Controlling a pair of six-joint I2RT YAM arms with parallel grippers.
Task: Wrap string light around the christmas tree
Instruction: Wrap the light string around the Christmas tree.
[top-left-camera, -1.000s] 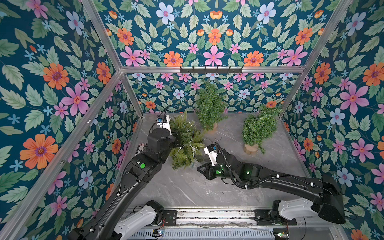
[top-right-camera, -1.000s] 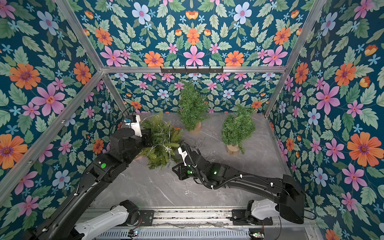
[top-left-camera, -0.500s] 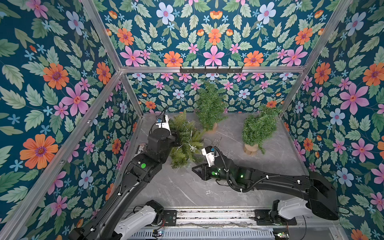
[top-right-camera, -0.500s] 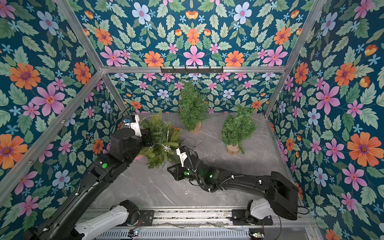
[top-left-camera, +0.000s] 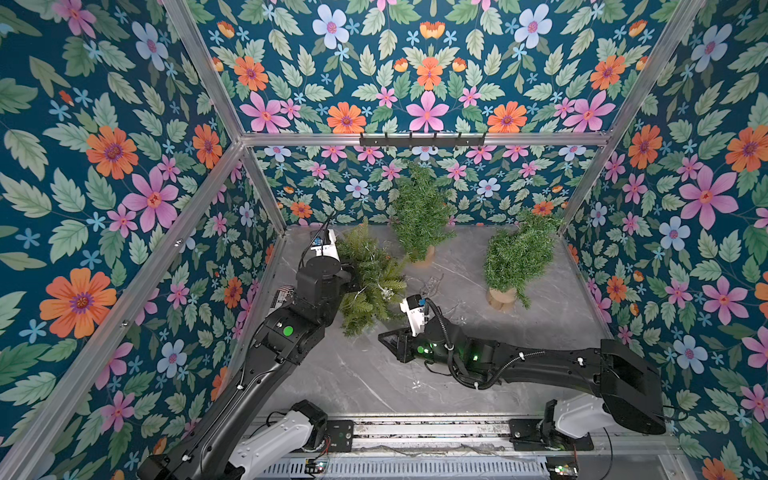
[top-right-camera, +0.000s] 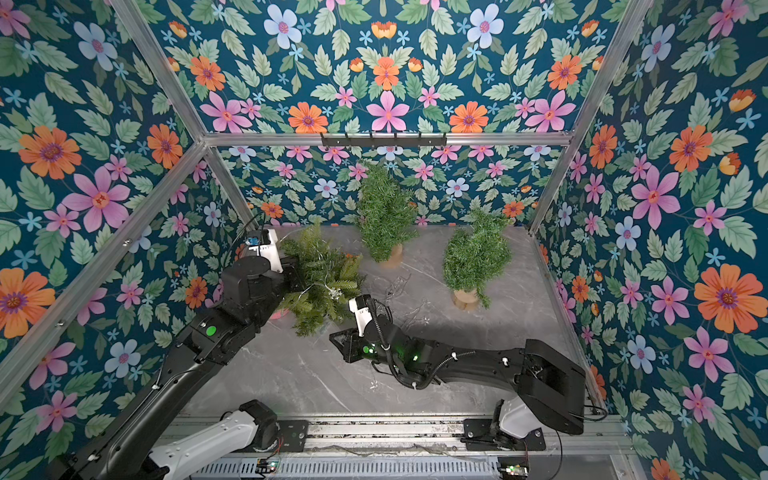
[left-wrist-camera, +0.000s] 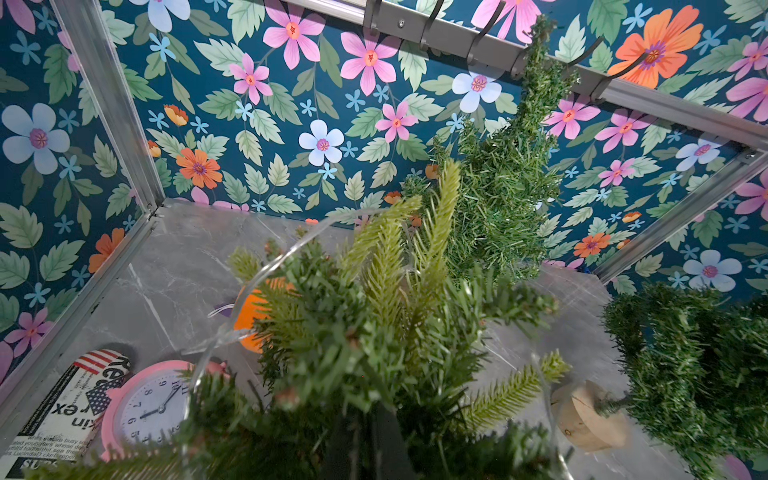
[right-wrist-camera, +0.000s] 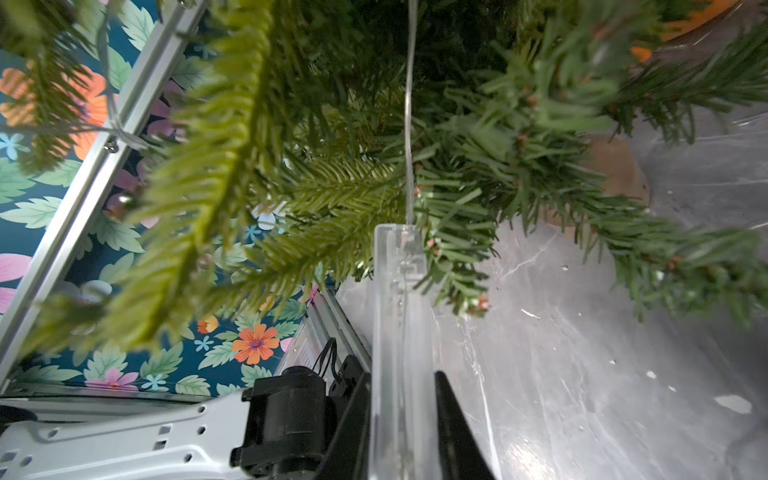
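The christmas tree (top-left-camera: 368, 278) with pale-tipped branches leans at the left rear of the table, also in a top view (top-right-camera: 322, 282). My left gripper (left-wrist-camera: 368, 411) is buried in its branches and shut on it; its fingers are mostly hidden by needles. The string light (left-wrist-camera: 270, 266), a thin clear wire, loops over the tree's branches. One strand (right-wrist-camera: 409, 124) runs down into its clear battery box (right-wrist-camera: 401, 316). My right gripper (right-wrist-camera: 401, 376) is shut on that box, low beside the tree's front side (top-left-camera: 384, 338).
Two darker green trees on wooden stumps stand behind (top-left-camera: 419, 216) and to the right (top-left-camera: 519, 257). A pink alarm clock (left-wrist-camera: 145, 403), a printed pouch (left-wrist-camera: 62, 411) and an orange object (left-wrist-camera: 249, 316) lie by the left wall. Loose wire (top-left-camera: 432, 284) trails on the grey table (top-left-camera: 374, 382).
My right arm has slid a little to the left along the table with the battery box. The tree in my left gripper has shifted slightly left and back.
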